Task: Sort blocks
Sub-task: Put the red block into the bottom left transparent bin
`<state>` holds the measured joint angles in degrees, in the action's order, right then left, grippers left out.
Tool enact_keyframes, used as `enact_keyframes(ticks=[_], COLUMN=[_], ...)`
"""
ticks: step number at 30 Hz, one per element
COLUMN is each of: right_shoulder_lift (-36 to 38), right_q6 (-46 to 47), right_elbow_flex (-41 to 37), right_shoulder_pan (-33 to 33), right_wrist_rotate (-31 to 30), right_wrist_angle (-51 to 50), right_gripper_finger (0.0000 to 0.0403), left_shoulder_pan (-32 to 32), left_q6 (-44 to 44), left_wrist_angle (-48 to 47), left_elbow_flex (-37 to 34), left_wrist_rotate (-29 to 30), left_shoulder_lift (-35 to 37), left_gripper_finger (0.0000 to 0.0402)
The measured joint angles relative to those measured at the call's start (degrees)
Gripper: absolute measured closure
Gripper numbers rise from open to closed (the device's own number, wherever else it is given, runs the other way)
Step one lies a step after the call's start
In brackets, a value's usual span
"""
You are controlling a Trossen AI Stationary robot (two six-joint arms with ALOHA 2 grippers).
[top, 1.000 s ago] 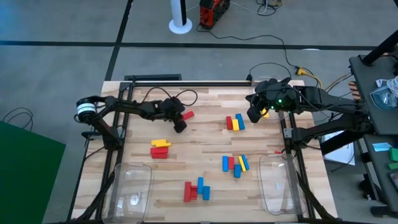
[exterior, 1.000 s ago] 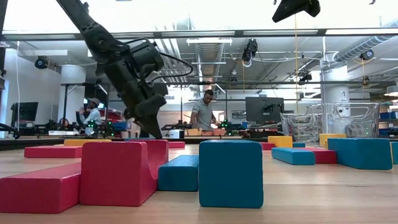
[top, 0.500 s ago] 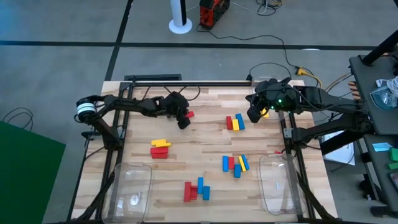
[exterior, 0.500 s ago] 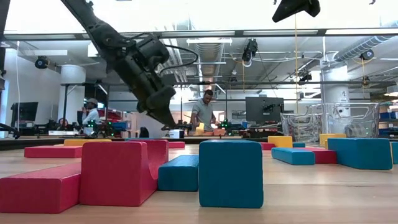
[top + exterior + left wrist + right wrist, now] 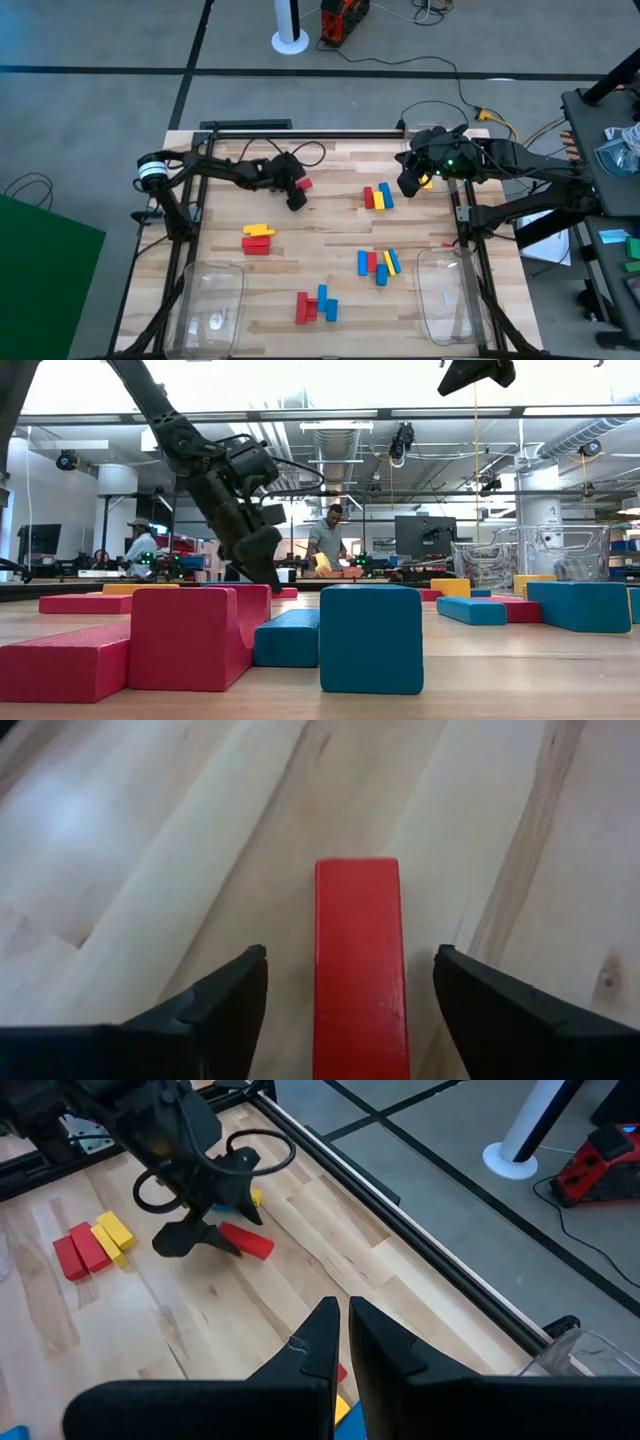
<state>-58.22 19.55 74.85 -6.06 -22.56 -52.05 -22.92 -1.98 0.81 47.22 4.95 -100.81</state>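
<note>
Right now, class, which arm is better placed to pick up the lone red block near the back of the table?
The left. Its gripper is open and straddles the red block, fingers either side. The right gripper is shut and hangs near the table's right edge, well away from it.

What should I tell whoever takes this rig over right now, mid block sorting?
Left claw: open, straddling a lone red rectangular block at the table's far left-centre, not yet gripped.
Right claw: shut, empty, waiting at the far right edge.
Blocks: still four mixed clusters on the wooden table, for example the red-and-yellow pile and the red-and-blue group.
Done: neither clear plastic bin shows any blocks.
Left: close on the red block, then sort everything.
</note>
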Motion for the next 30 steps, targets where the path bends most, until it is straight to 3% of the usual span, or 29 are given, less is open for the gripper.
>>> enact_keyframes(ticks=[3, 7, 15, 23, 30], right_shoulder_lift=[0.00, 0.00, 0.00, 0.00, 0.00], right_q6=[0.00, -0.02, -0.14, -0.26, -1.21], right_elbow_flex=[0.00, 0.00, 0.00, 0.00, 0.00], right_shoulder_pan=[0.00, 0.01, -0.01, -0.01, -0.01], right_wrist_rotate=[0.01, 0.01, -0.01, -0.01, -0.01], right_wrist_angle=[0.00, 0.00, -0.02, -0.04, -0.02], right_gripper_finger=[0.0385, 0.0385, 0.0385, 0.0385, 0.0385], left_shoulder_pan=[0.05, 0.24, 0.31, 0.26, 1.05], left_q6=[-0.04, -0.46, -0.65, -4.42, -11.36], left_wrist_angle=[0.33, 0.61, 0.47, -0.72, -4.07], left_elbow_flex=[0.00, 0.04, 0.07, -0.13, -0.20], left_wrist_rotate=[-1.14, -1.53, -2.26, -2.67, -2.93], left_shoulder_lift=[-1.21, -1.81, -1.80, -0.13, 9.28], left_gripper_finger=[0.0143, 0.0175, 0.0299, 0.0300, 0.0300])
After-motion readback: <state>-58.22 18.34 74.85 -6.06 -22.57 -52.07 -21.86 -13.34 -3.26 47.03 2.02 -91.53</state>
